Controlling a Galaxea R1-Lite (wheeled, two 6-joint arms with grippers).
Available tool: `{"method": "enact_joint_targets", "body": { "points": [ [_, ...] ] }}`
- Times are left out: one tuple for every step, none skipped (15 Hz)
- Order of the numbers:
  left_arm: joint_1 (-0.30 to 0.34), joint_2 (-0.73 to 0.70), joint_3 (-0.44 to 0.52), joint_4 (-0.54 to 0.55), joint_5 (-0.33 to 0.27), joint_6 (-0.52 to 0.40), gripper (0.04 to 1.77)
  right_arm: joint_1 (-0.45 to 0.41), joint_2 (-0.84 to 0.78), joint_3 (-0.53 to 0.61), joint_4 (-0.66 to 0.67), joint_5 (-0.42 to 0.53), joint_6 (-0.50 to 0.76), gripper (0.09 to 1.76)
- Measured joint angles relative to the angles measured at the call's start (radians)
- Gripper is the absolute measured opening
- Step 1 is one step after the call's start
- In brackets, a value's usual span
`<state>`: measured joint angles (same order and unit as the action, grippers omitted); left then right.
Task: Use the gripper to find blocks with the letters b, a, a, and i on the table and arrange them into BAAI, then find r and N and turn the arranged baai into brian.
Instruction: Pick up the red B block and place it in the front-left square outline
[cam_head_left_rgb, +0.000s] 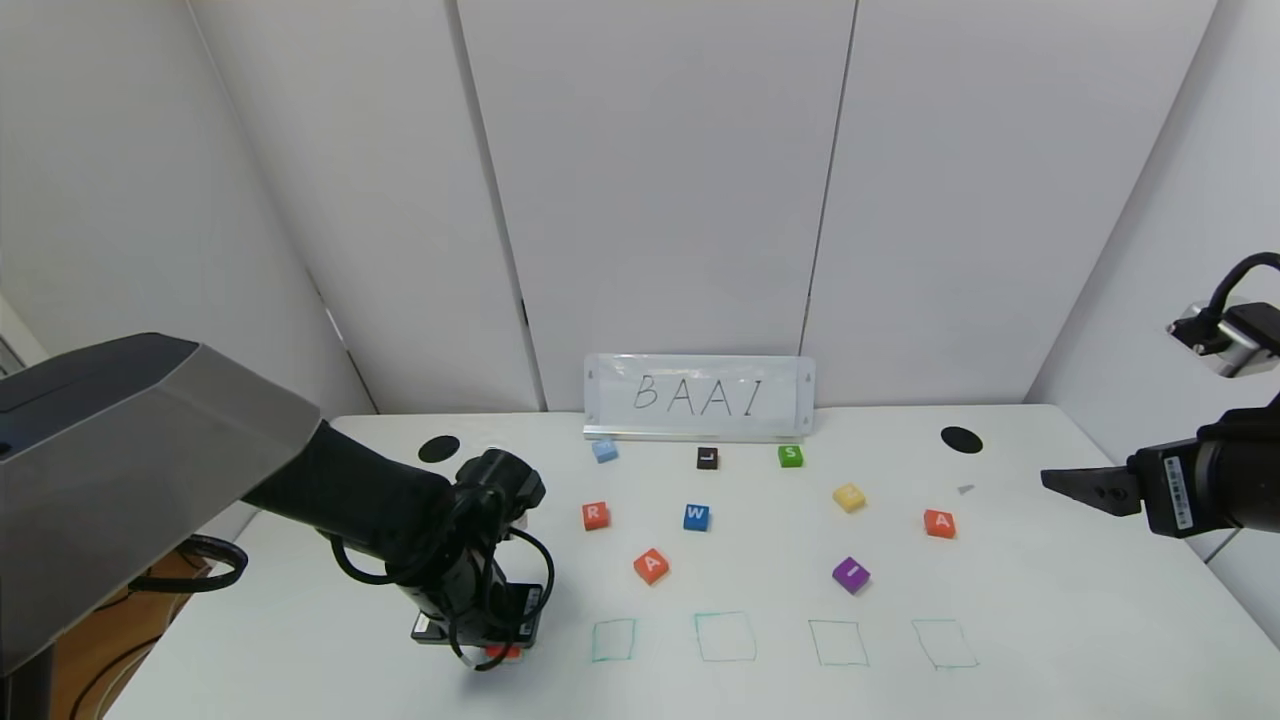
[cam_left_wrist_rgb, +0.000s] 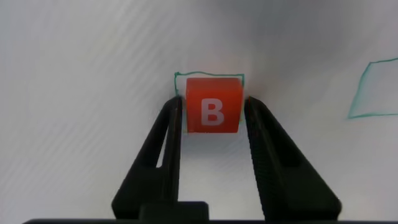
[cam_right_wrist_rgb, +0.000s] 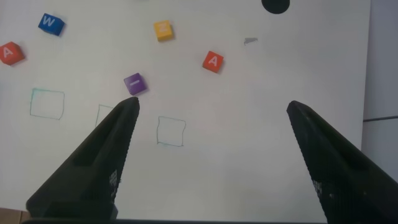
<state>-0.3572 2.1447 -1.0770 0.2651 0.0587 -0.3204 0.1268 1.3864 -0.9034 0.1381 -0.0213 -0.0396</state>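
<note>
The orange-red B block (cam_left_wrist_rgb: 212, 106) lies on the white table (cam_head_left_rgb: 1050, 600) inside a green square outline at the front left. It barely shows in the head view (cam_head_left_rgb: 503, 652). My left gripper (cam_left_wrist_rgb: 212, 101) is low over it, one finger on each side, with a thin gap on both sides. One orange-red A block (cam_head_left_rgb: 651, 566) lies mid-table, the other A block (cam_head_left_rgb: 939, 523) on the right. The purple I block (cam_head_left_rgb: 851, 575) and the orange-red R block (cam_head_left_rgb: 596, 515) lie loose. My right gripper (cam_head_left_rgb: 1060, 482) is open and empty, held above the table's right side.
A whiteboard sign reading BAAI (cam_head_left_rgb: 700, 397) stands at the back. Loose blocks: blue W (cam_head_left_rgb: 696, 517), black L (cam_head_left_rgb: 707, 458), green S (cam_head_left_rgb: 790, 456), yellow (cam_head_left_rgb: 849, 497), light blue (cam_head_left_rgb: 604, 450). Several empty green outlines (cam_head_left_rgb: 725, 637) run along the front.
</note>
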Motion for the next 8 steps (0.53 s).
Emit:
{"method": "enact_joint_targets", "body": {
  "points": [
    [-0.002, 0.000, 0.001, -0.002, 0.000, 0.000, 0.90, 0.000, 0.000, 0.000, 0.000, 0.000, -0.001, 1.71],
    [-0.003, 0.000, 0.004, -0.008, 0.000, 0.000, 0.99, 0.000, -0.001, 0.000, 0.000, 0.000, 0.000, 1.71],
    [-0.003, -0.002, 0.008, -0.022, 0.000, 0.000, 1.08, -0.001, -0.001, 0.000, 0.000, 0.000, -0.001, 1.71],
    [-0.004, -0.006, 0.013, -0.039, 0.000, 0.000, 1.16, -0.001, -0.002, 0.000, 0.000, 0.000, -0.001, 1.71],
    [-0.004, -0.009, 0.019, -0.049, 0.002, 0.000, 1.23, -0.001, -0.002, 0.000, 0.000, 0.000, -0.001, 1.71],
    [-0.004, -0.013, 0.022, -0.051, 0.004, 0.000, 1.29, -0.001, -0.003, 0.000, 0.001, 0.000, -0.001, 1.71],
    [-0.005, -0.018, 0.024, -0.051, 0.005, 0.000, 1.33, -0.001, -0.004, 0.000, 0.001, 0.000, -0.001, 1.71],
    [-0.004, -0.024, 0.024, -0.051, 0.006, 0.000, 1.38, -0.001, -0.005, 0.000, 0.001, 0.000, -0.001, 1.71]
  ]
}}
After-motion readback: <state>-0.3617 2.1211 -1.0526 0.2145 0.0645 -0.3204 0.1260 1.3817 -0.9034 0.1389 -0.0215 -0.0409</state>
